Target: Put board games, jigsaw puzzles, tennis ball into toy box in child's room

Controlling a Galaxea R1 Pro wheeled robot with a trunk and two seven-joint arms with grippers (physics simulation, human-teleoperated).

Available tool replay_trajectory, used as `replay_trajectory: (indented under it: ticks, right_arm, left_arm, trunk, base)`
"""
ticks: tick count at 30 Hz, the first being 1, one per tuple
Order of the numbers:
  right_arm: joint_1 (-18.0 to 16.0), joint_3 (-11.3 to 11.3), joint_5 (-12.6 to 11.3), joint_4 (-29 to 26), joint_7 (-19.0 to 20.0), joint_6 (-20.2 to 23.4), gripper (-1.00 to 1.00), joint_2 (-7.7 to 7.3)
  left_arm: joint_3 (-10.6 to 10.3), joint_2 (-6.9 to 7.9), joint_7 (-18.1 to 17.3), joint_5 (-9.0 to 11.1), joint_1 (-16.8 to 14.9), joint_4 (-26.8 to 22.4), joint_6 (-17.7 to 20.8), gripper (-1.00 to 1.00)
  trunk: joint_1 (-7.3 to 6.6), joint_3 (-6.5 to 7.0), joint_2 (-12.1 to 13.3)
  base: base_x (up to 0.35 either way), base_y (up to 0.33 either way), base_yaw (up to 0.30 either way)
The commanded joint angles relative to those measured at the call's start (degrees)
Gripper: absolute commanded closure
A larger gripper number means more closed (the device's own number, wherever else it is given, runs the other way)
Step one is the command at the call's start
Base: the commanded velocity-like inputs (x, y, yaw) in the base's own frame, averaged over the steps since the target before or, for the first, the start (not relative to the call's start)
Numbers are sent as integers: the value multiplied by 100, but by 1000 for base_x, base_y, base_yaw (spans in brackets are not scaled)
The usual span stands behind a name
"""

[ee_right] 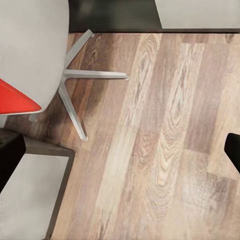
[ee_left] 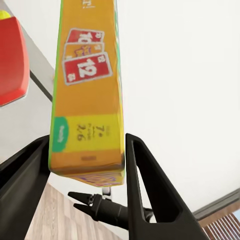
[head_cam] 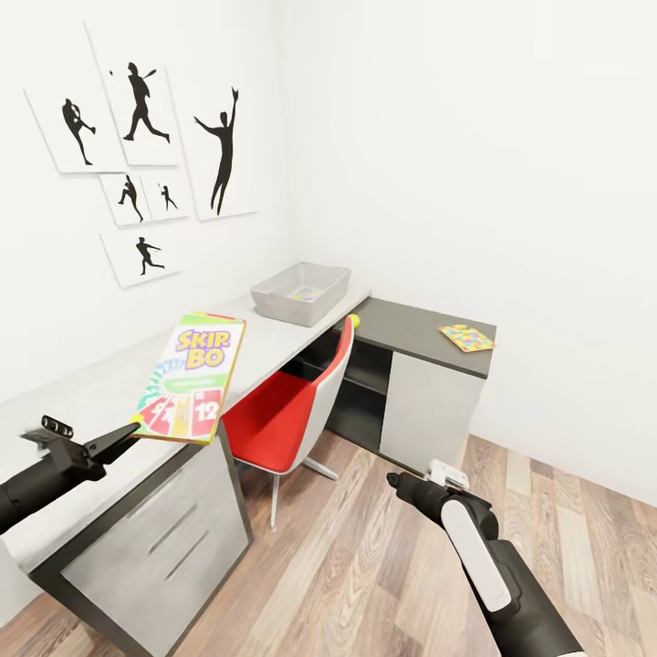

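My left gripper (head_cam: pixel 125 435) is shut on the lower edge of a Skip-Bo board game box (head_cam: pixel 192 374), holding it above the grey desk (head_cam: pixel 274 342). In the left wrist view the box (ee_left: pixel 87 100) stands between both fingers (ee_left: pixel 150 190). The grey toy box (head_cam: pixel 290 306) sits at the desk's far end with something colourful inside. A tennis ball (head_cam: pixel 354 320) peeks out behind the chair back. One jigsaw puzzle (head_cam: pixel 467 338) lies on the dark cabinet top (head_cam: pixel 411 328). My right gripper (head_cam: pixel 396 478) hangs open over the floor, with nothing between its fingers (ee_right: pixel 10 160).
A red and white chair (head_cam: pixel 292 411) is tucked under the desk between the drawer unit (head_cam: pixel 164 538) and the dark cabinet. Wood floor (head_cam: pixel 365 566) stretches to the right. Silhouette pictures (head_cam: pixel 137 155) hang on the left wall.
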Motion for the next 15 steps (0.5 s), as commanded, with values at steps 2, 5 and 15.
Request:
replay_trajectory:
  ticks: [2,5,15]
  right_arm:
    - [-4,4,-53,-7,-55,7,-100,0]
    - [-4,7,-53,-7,-55,7,-100,0]
    - [-4,8,-53,-4,-54,7,-100,0]
  left_arm:
    - [12,1,-29,-14,-4,1,19,100]
    - [17,1,-33,-14,-4,1,19,100]
    - [18,1,-38,-14,-4,1,19,100]
  trunk:
    - [0,-6,-3]
    - [0,-6,-3]
    - [0,18,-3]
  base:
    - [-49,8,0]
    - [-168,27,0]
    - [-25,-132,-70]
